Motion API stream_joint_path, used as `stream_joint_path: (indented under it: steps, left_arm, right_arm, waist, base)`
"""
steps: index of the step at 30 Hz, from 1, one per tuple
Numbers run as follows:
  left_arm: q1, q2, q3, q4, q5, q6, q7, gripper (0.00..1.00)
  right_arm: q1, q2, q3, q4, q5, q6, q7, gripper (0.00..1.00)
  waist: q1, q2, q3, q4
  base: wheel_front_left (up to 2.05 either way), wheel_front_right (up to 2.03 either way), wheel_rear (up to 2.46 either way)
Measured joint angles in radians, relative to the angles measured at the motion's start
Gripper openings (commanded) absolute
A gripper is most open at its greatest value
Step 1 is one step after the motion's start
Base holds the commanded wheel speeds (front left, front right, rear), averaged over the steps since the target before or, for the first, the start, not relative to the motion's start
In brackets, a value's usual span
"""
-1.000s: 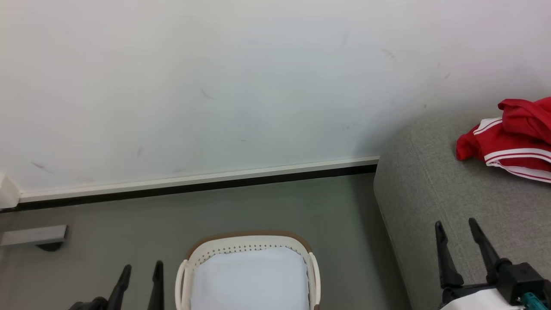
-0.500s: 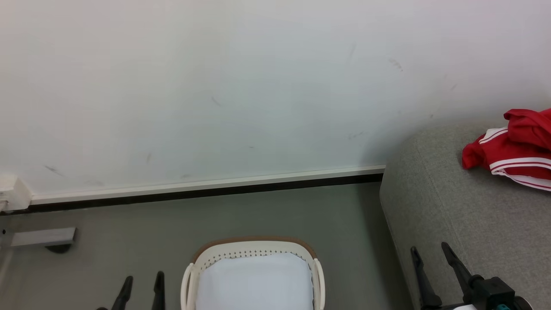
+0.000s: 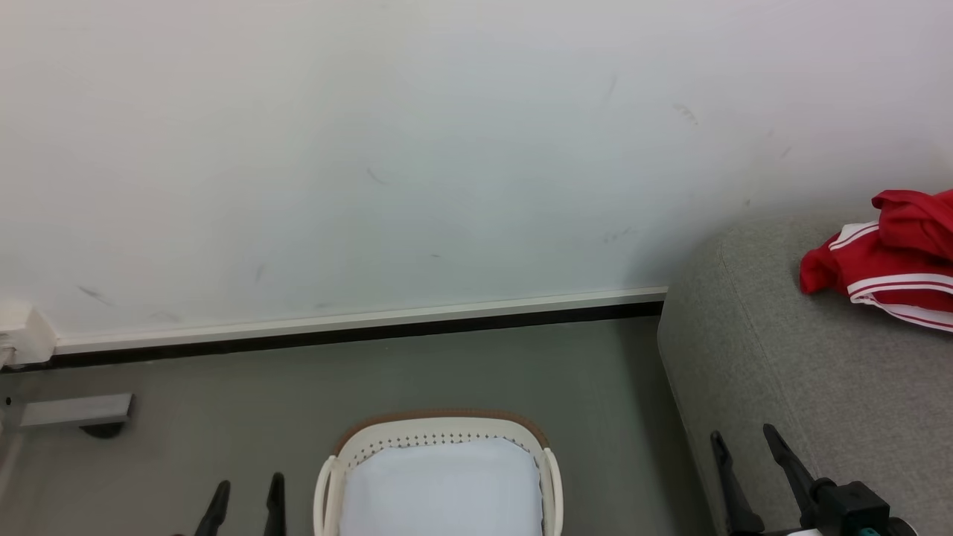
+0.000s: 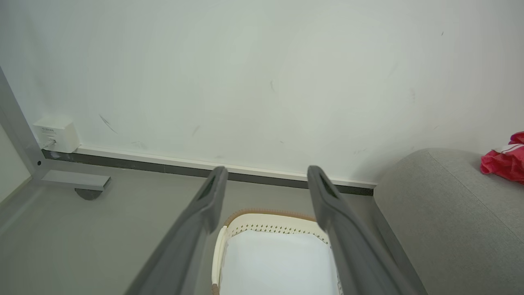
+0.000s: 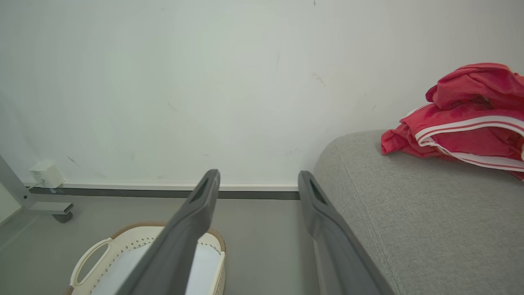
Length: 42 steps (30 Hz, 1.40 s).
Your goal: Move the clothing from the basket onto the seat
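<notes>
Head view: clothing [image 3: 886, 272] heaped on the seat [image 3: 782, 357]

Low at the left, the left gripper [image 3: 249, 491] hangs over the floor [image 3: 521, 372], its fingers spread. Just beside it stands the basket [image 3: 439, 417], its white liner [image 3: 439, 487] showing. The right gripper [image 3: 742, 435], fingers also parted, is over the seat's near edge. The red, white-striped clothing lies bunched at far right, well apart from both grippers.

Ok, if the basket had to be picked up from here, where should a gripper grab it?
By the left side handle: it is an open loop standing off the basket wall, so a finger could likely slip through. The left gripper, open, hangs just beside it, so coming down from above on that side seems shortest.
</notes>
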Motion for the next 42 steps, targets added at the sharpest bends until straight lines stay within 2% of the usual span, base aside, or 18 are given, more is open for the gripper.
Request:
stream_joint_path:
  steps: [13, 14, 20, 42]
  left_arm:
    - [0.0, -0.007, 0.013, 0.01, 0.049, -0.009, 0.0, 1.0]
    - [0.001, -0.008, 0.012, 0.018, 0.053, -0.009, 0.0, 0.0]
    - [0.006, -0.021, 0.014, 0.06, 0.024, -0.009, 0.018, 0.0]
    - [-0.027, -0.021, 0.028, 0.042, -0.358, -0.009, 0.115, 0.0]
  right_arm:
    - [0.0, 0.0, 0.012, 0.004, 0.01, 0.0, 0.0, 1.0]
    - [0.0, 0.001, 0.013, 0.008, 0.01, 0.0, 0.001, 0.0]
    - [0.028, 0.005, 0.011, 0.038, 0.044, 0.0, 0.013, 0.0]
    - [0.026, 0.001, -0.045, -0.013, 0.428, 0.0, 0.105, 0.0]
  waist:
    - [0.0, 0.0, -0.005, 0.008]
    - [0.0, 0.0, -0.005, 0.008]
    - [0.0, 0.0, -0.004, 0.009]
    - [0.0001, 0.0, 0.002, 0.02]
  base:
    - [0.0, 0.0, 0.0]
    - [0.0, 0.0, 0.0]
    - [0.0, 0.0, 0.0]
    - [0.0, 0.0, 0.0]
